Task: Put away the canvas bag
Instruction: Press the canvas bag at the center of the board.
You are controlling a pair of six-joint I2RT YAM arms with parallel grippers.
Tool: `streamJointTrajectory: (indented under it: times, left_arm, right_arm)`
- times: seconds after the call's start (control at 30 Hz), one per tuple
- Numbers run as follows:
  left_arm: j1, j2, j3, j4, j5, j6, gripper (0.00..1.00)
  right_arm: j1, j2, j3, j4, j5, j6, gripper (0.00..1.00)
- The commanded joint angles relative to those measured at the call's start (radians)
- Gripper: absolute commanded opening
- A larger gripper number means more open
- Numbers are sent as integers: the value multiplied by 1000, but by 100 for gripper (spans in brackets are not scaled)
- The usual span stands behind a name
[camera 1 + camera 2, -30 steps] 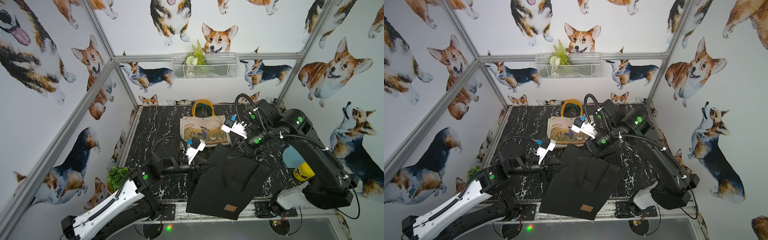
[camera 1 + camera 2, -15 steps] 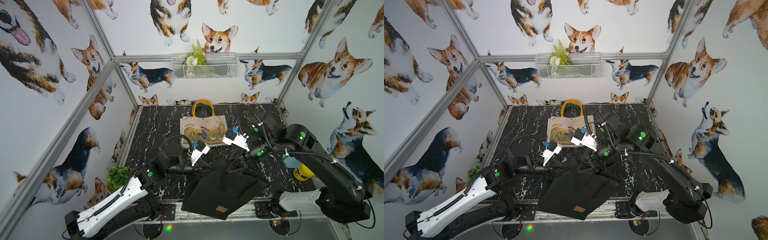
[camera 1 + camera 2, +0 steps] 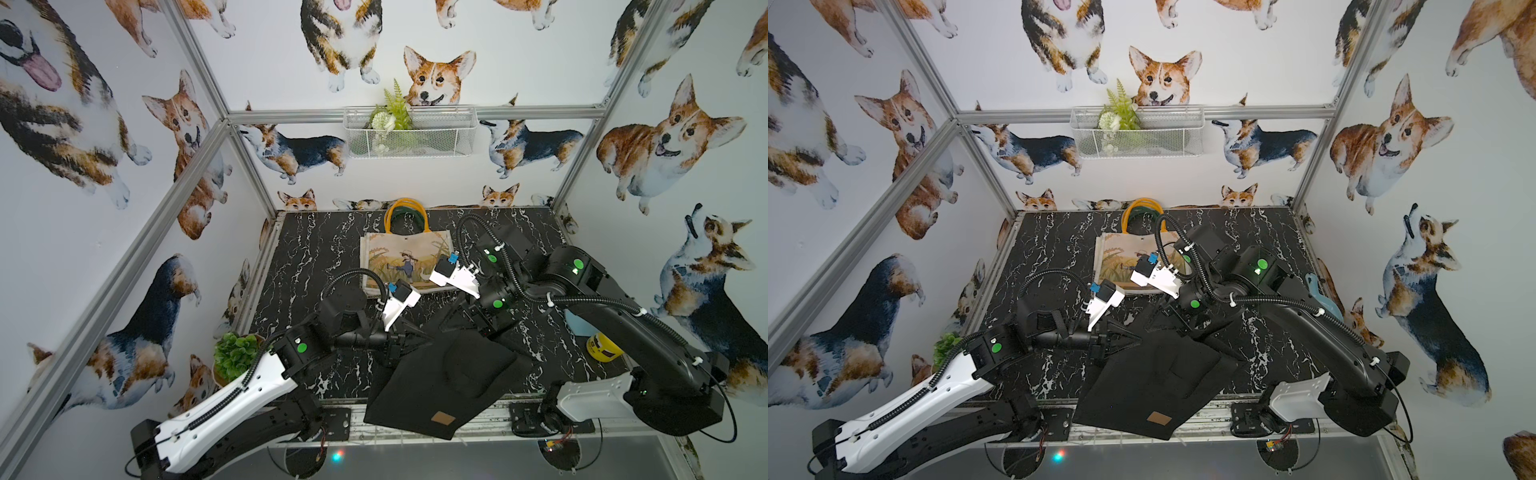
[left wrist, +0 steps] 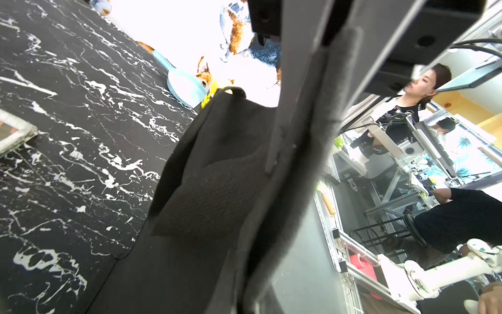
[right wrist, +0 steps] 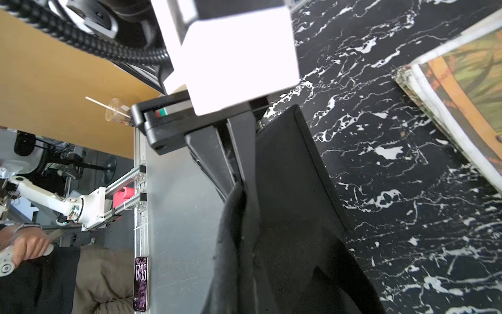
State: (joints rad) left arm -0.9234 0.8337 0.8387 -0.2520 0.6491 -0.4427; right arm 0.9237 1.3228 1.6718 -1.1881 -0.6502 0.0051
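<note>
The right gripper [image 3: 449,324] has swung down from beside the printed tote [image 3: 405,257] and clamped onto the black canvas bag [image 3: 440,382]; the left gripper [image 3: 424,334] pinches the same top edge; the bag hangs from both grippers on the robot's side of the tote, held up off the table [image 3: 316,257].

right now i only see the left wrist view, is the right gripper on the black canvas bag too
observer: yes, the right gripper is shut on the far end of the black canvas bag.
operator: does any of it stick out
observer: yes, the near end, with the small tan label, reaches past the front edge of the black marble table.
operator: anything on the back wall
observer: a white wire basket hangs there, above the table.
</note>
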Motion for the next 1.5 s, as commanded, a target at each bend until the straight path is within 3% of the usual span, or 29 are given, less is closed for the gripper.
streamJointTrajectory:
  times: [0.0,0.03,0.1,0.27,0.3,0.37,0.57,0.6,0.63,0.7,0.73,0.77,0.97,1.03,1.07,1.17,1.3,1.47]
  left_arm:
    - [-3,-2,2,98,0,-11,35]
    - [-3,-5,-5,101,-1,-11,42]
    - [-5,-10,-17,105,-2,-8,45]
    - [-5,-16,-46,100,-11,-7,42]
    - [-5,-17,-49,97,-13,-8,35]
    - [-5,-22,-50,81,-30,-2,0]
    - [-6,-38,-46,50,-43,18,0]
    - [-6,-36,-44,46,-43,17,19]
    - [-6,-33,-44,46,-42,15,32]
    - [-6,-26,-45,43,-43,15,37]
    - [-6,-22,-46,42,-42,15,27]
    - [-5,-19,-47,41,-42,17,0]
    - [-8,-16,-46,24,-49,32,0]
    - [-8,-7,-43,19,-50,34,32]
    - [-8,-1,-43,19,-47,32,39]
    - [-8,19,-45,22,-37,30,42]
    - [-8,36,-43,0,-52,40,37]
    - [-8,37,-45,-35,-94,58,0]
  right_arm:
    - [4,13,50,-13,-8,1,0]
    - [4,16,68,-27,-9,1,0]
    - [1,30,131,-73,12,-5,0]
    - [-63,72,323,-188,62,4,0]
    - [-78,78,360,-208,75,5,0]
    - [-93,87,412,-234,103,4,0]
    - [-107,128,539,-327,188,-12,0]
    - [-108,132,550,-338,206,-15,0]
    - [-107,133,558,-344,221,-16,0]
    - [-107,134,574,-357,266,-20,0]
    - [-108,135,583,-363,288,-22,0]
    - [-108,135,594,-369,311,-24,0]
    - [-126,133,623,-371,387,-21,0]
    - [-133,133,630,-367,391,-15,0]
    - [-138,133,637,-360,387,-9,0]
    - [-163,128,656,-326,350,9,0]
    - [-216,120,669,-291,285,34,0]
    - [-274,112,661,-254,176,70,0]
